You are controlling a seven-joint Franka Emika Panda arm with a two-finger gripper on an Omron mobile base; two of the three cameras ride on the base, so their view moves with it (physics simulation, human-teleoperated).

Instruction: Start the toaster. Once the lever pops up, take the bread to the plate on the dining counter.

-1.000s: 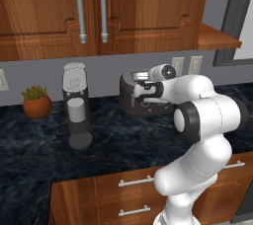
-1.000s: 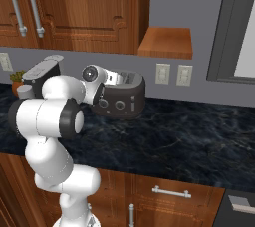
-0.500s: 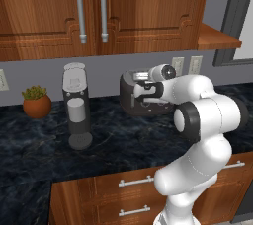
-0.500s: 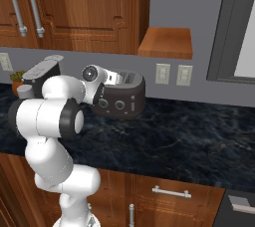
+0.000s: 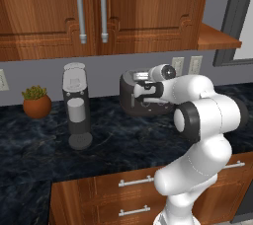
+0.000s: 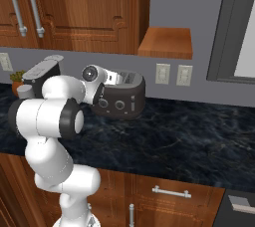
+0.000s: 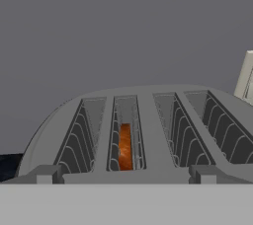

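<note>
Gripper (image 5: 140, 92) unmoved at toaster (image 6: 122, 99) front, grip state unclear; bread (image 7: 125, 147) seemingly low in slot.

On the black marbled counter (image 5: 108, 145) before us stand three things: a potted plant (image 5: 36, 101) at the far left by the wall, a tall silver-and-black coffee machine (image 5: 76, 104) near it, and the dark grey toaster (image 6: 122, 100) farther right, against the wall.
</note>
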